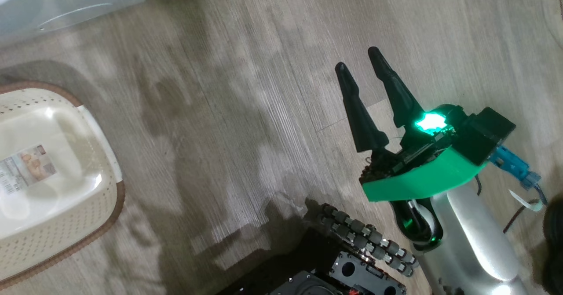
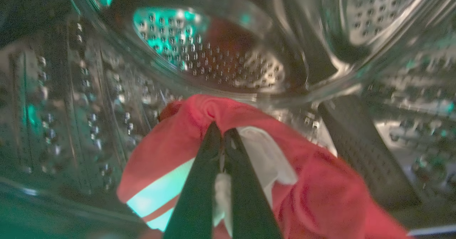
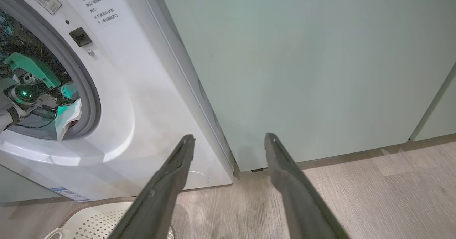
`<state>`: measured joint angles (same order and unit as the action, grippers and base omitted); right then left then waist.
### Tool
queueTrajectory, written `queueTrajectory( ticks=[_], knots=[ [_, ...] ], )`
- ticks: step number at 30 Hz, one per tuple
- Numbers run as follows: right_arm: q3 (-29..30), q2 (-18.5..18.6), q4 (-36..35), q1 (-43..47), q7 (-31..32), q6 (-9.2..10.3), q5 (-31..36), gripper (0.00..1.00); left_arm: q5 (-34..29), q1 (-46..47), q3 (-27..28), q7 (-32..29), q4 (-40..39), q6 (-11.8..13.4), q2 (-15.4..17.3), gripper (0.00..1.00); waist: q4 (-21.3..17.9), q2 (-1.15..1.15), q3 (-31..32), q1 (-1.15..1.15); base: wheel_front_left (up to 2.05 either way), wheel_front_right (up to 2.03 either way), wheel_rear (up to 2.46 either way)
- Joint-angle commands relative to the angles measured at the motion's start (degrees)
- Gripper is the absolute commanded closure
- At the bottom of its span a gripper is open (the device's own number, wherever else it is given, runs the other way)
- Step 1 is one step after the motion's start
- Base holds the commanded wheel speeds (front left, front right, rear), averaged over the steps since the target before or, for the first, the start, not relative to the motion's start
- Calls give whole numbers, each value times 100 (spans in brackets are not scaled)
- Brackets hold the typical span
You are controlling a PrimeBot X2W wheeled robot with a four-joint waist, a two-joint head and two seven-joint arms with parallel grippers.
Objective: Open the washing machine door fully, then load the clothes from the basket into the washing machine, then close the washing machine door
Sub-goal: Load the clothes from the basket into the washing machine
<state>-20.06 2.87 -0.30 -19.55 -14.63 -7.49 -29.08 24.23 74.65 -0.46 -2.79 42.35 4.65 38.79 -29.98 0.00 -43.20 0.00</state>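
My left gripper [image 2: 221, 128] is inside the steel drum [image 2: 213, 61] of the washing machine [image 3: 142, 118], shut on the clothes [image 2: 171, 150], a red garment with a white panel that hangs around the fingers. In the right wrist view the left arm reaches through the grey gasket, with a white bit of the clothes [image 3: 67, 119] at the opening. The washing machine door is out of view. The cream basket [image 1: 118, 198] sits on the floor at the left, with just a sticker on its floor. My right gripper [image 1: 357, 59] hangs open over bare floor, holding nothing; its open fingers [image 3: 229, 139] point at the cabinet.
A pale green cabinet [image 3: 313, 64] stands right beside the washer. The basket [image 3: 103, 217] lies just in front of the machine. My wheeled base [image 1: 343, 260] is at the bottom of the head view. Wood-look floor [image 1: 246, 110] stretches between basket and right arm.
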Motion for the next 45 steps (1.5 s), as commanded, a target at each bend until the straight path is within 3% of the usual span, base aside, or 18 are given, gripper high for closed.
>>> queueTrajectory(
  ticks=[1, 2, 10, 19, 34, 41, 45],
  knots=[
    [-30, 0, -126, 42, -37, 0, 65, 0, 9, -34, 18, 90, -86, -82, 239, 43, 53, 0, 42, 0, 0, 0, 0],
    [-20, 0, -111, 38, -37, 0, 81, 0, -13, -81, -24, 131, -60, -91, 211, 0, 77, 0, 73, 0, 0, 0, 0],
    [100, 0, 12, 81, -37, 0, 235, 0, -196, -563, -288, 637, -109, -80, -1, 0, 310, 0, 412, 0, 0, 0, 0],
    [376, 0, 157, 182, -37, 0, 601, 0, -128, -1593, -418, 1470, -622, 0, -608, 0, 827, 0, 981, 0, 0, 0, 0],
    [860, 0, 363, 271, -9, 0, 1130, 0, -243, -4344, -126, 1776, -3882, 670, -1644, 0, 1704, 0, 1642, 0, 0, 0, 0],
    [1102, 0, 384, 297, 132, 0, 1331, 0, -434, -5356, 113, 1777, -4787, 682, -2080, 0, 2083, 0, 1945, 0, 0, 0, 0],
    [1225, 0, 406, 328, 201, 0, 1436, 0, -557, -5736, 188, 1777, -4938, 547, -2352, 0, 2276, 0, 2166, 0, 0, 0, 0]
  ],
)
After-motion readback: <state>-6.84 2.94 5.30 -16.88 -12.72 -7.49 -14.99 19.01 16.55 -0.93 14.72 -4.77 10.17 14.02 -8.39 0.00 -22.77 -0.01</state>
